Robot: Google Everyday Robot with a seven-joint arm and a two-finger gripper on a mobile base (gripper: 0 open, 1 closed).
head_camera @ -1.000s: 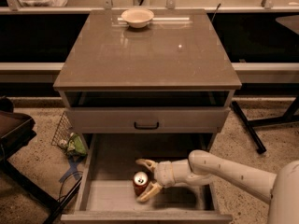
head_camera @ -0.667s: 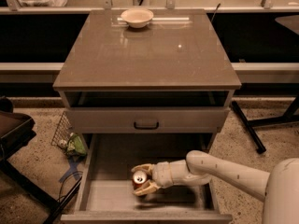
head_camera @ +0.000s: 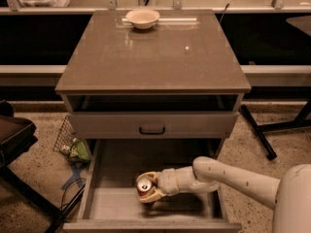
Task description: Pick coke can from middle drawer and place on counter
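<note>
The coke can (head_camera: 144,184), red with a silver top, stands upright on the floor of the open middle drawer (head_camera: 114,205). My gripper (head_camera: 148,188) reaches in from the right and its cream fingers sit around the can, one behind it and one in front. The white arm runs off to the lower right. The counter (head_camera: 155,57) is the glossy grey-brown slab on top of the cabinet, well above the can.
A white bowl (head_camera: 143,18) sits at the counter's back edge. A narrow drawer front with a black handle (head_camera: 152,129) overhangs the open drawer. A wire basket with green litter (head_camera: 74,148) lies on the floor at left, beside a dark chair (head_camera: 14,135). A black stand leg (head_camera: 257,132) is at right.
My gripper has moved left along the drawer floor to the can and its fingers have closed in around the can. The can stays upright in about the same spot.
</note>
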